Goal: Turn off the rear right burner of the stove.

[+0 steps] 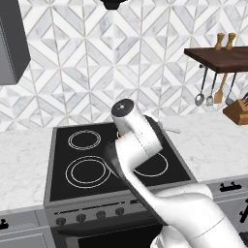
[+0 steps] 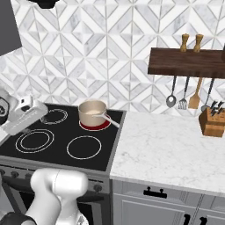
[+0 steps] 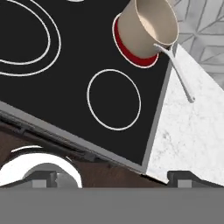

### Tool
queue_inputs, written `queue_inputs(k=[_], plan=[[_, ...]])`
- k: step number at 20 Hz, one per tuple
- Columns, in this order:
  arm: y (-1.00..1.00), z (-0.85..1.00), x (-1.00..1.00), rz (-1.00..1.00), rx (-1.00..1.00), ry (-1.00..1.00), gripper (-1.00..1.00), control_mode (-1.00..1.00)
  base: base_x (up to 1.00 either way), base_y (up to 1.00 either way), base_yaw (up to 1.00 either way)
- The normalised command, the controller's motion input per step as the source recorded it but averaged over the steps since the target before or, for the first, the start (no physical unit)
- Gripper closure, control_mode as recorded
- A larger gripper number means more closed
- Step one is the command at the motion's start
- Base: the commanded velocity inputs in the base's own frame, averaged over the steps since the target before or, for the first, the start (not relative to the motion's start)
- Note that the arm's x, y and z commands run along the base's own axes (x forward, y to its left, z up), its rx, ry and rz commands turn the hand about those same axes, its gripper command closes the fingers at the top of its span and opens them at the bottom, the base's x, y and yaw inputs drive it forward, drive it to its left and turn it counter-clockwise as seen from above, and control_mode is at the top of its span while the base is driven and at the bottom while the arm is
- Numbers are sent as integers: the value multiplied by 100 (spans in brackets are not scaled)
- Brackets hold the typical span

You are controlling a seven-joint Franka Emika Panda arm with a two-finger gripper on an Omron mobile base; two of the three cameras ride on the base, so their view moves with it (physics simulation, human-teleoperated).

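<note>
The stove (image 2: 61,132) is a black glass cooktop (image 3: 70,87) with a grey front panel and a row of small dark knobs (image 1: 100,214). The rear right burner (image 2: 94,126) glows red (image 3: 127,50) under a beige saucepan (image 2: 92,112), whose handle points right toward the counter. In the left base view my arm covers most of it, leaving a red sliver of the burner (image 1: 119,136). My gripper (image 3: 113,179) hangs open above the stove's front edge, nothing between its fingers. My hand (image 2: 26,113) hovers over the cooktop's middle.
A larger single-ring zone (image 3: 113,99) lies in front of the saucepan (image 3: 148,26). Double-ring zones (image 1: 88,171) fill the left half. A marble counter (image 2: 167,149) runs to the right, with a knife block (image 2: 212,121) and a wooden shelf with hanging utensils (image 2: 184,99) above it.
</note>
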Motion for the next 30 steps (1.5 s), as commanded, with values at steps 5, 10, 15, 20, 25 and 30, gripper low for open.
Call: queue_inputs(k=[5, 10, 15, 20, 25, 30], plan=[[100, -99, -61, 27, -42, -7, -100, -100, 0, 0, 0], [100, -100, -13, 31, -35, 0, -100, -100, 0, 0, 0], [100, -100, 0, 31, -32, 0, -100, -100, 0, 0, 0], [53, -84, 2, 16, -14, -7, -100, -100, 0, 0, 0], [25, -81, 12, 4, -2, -17, -100, -100, 0, 0, 0], [0, -66, 24, 0, 0, -23, -100, -100, 0, 0, 0]])
